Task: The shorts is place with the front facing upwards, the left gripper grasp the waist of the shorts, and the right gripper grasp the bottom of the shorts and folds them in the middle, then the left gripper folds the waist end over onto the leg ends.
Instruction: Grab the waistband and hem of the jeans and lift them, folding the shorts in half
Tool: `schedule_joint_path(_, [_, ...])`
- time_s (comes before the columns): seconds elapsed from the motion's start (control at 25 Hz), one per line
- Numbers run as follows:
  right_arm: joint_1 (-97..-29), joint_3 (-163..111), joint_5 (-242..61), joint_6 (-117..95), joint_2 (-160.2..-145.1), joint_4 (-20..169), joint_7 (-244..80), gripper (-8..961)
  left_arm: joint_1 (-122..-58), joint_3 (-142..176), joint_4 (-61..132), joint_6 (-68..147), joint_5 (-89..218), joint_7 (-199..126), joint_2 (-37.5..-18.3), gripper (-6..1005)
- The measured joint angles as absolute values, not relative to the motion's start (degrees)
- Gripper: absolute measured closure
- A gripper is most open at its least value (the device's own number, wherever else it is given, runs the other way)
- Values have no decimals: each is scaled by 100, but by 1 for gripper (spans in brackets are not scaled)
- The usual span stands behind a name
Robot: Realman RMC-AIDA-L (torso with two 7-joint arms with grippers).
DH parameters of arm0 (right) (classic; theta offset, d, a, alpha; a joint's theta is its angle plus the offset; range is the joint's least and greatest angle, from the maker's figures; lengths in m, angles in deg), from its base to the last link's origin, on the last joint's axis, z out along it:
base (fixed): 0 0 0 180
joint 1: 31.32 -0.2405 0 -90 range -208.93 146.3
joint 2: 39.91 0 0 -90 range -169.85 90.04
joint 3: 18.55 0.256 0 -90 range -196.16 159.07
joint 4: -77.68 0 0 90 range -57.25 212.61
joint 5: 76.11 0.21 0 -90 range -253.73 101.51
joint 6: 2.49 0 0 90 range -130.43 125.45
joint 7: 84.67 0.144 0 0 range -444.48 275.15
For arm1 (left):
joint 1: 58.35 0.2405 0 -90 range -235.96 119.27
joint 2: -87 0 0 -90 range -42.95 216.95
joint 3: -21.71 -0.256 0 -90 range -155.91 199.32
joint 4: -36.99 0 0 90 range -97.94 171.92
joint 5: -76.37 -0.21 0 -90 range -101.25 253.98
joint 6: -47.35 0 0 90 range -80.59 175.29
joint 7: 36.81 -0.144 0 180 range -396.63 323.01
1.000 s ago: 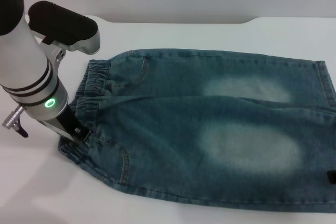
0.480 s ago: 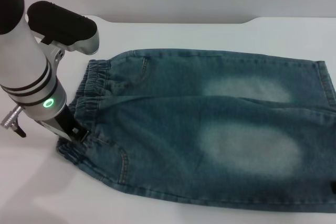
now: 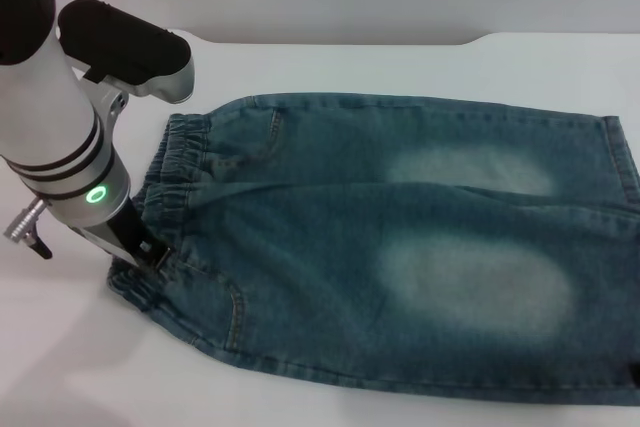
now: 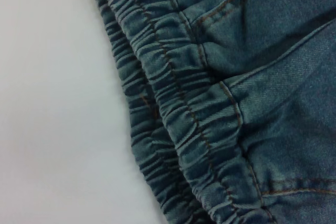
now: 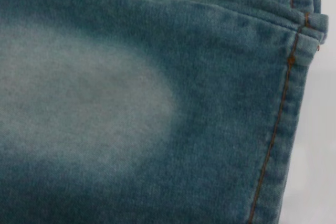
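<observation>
Though set right on the waist (image 3: 175,172) of the shorts (image 3: 400,247), cannot be read as clamped or apart, speaking of the left gripper (image 3: 143,250). Touches the ruched band at its corner nearest the robot, beneath the green-lit arm (image 3: 70,147).

Stretching away from that gripper toward the robot's right, lies flat and front-up on the white table (image 3: 400,57), speaking of the denim. Carries two pale faded patches (image 3: 470,282) between the band and the leg ends (image 3: 622,162). Keeps those leg ends well apart from the left gripper, at the opposite end of the cloth.

Seen from the left wrist, fills the picture with puckered elastic in stitched rows, a curved pocket seam (image 4: 220,11) just beside it and bare table on the other side.

Shows of the right gripper (image 3: 635,371) only a dark sliver at the edge of the head view, just beside the nearer leg hem; cannot tell whether apart or together. Seen from the right wrist, looks closely down on flat denim with an orange-brown stitch line (image 5: 278,129) along the straight hem, table just past it.
</observation>
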State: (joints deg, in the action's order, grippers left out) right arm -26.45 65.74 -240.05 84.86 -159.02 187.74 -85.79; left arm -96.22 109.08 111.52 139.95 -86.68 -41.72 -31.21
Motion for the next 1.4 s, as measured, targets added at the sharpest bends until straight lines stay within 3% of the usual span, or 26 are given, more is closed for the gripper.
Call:
schedule_joint_path(1.12, [-2652, 6451, -23993, 8313, -15900, 18552, -8578, 368, -9666, 10828, 11152, 14042, -8667, -4176, -3121, 961])
schedule_joint_path(1.4, [-2652, 6444, -23996, 8312, -15882, 18480, -8648, 565, -9667, 10827, 11152, 14047, -8667, -4190, -3115, 959])
